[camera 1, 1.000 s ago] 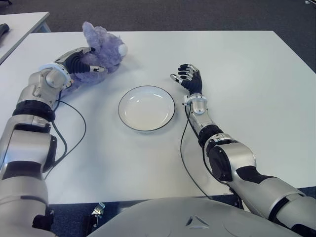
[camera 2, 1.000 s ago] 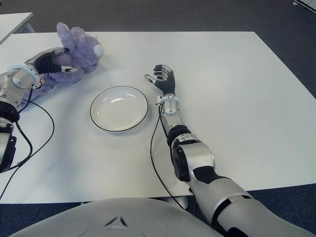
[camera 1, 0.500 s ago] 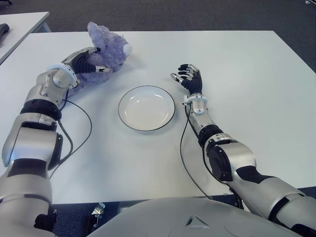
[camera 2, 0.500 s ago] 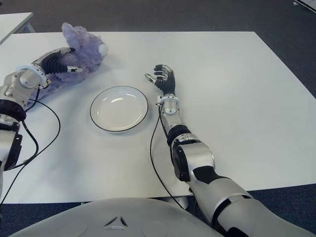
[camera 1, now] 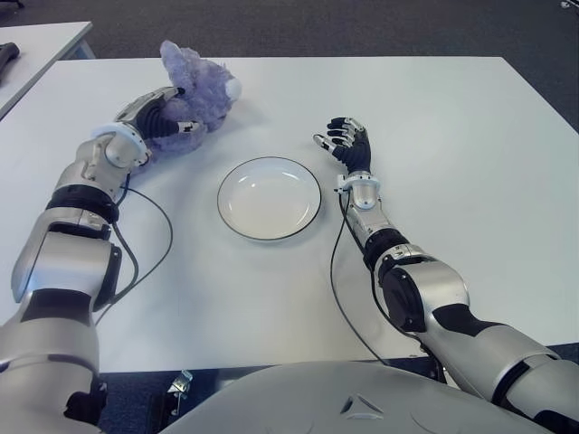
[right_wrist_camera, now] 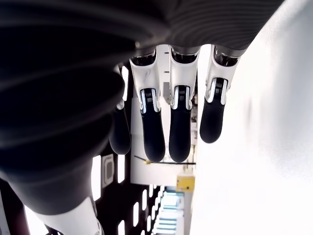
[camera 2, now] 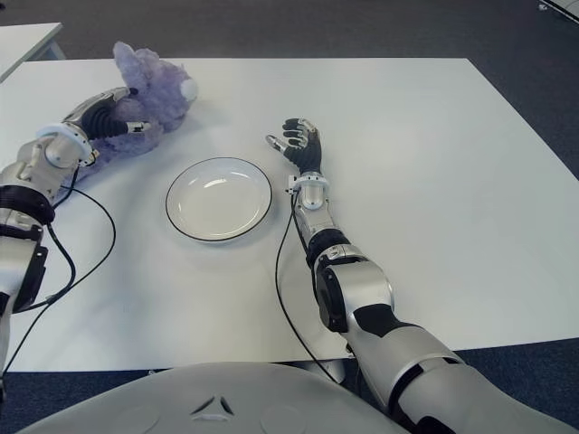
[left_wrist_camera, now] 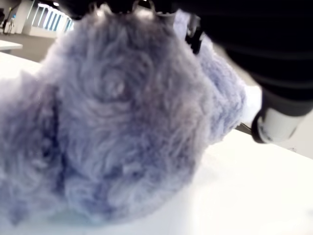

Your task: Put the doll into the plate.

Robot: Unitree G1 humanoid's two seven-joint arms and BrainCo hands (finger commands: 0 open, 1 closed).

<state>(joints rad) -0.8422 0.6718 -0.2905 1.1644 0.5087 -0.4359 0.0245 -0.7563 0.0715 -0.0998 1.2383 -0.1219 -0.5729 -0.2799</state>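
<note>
A fluffy purple doll with a white nose lies at the far left of the white table. My left hand is on its near side with the fingers spread open around the plush. The left wrist view is filled by the doll, with my fingertips pressed into its top. A white plate with a dark rim sits empty at the table's middle, to the right of and nearer than the doll. My right hand shows just right of the plate, with its fingers half curled and holding nothing.
Black cables run over the table from each wrist, one left of the plate and one right of it. A second table's corner shows at the far left, across a gap of dark floor.
My left hand has shifted right with the doll, which turned and slid a little toward the table's middle. The right hand and the plate stay where they were.
</note>
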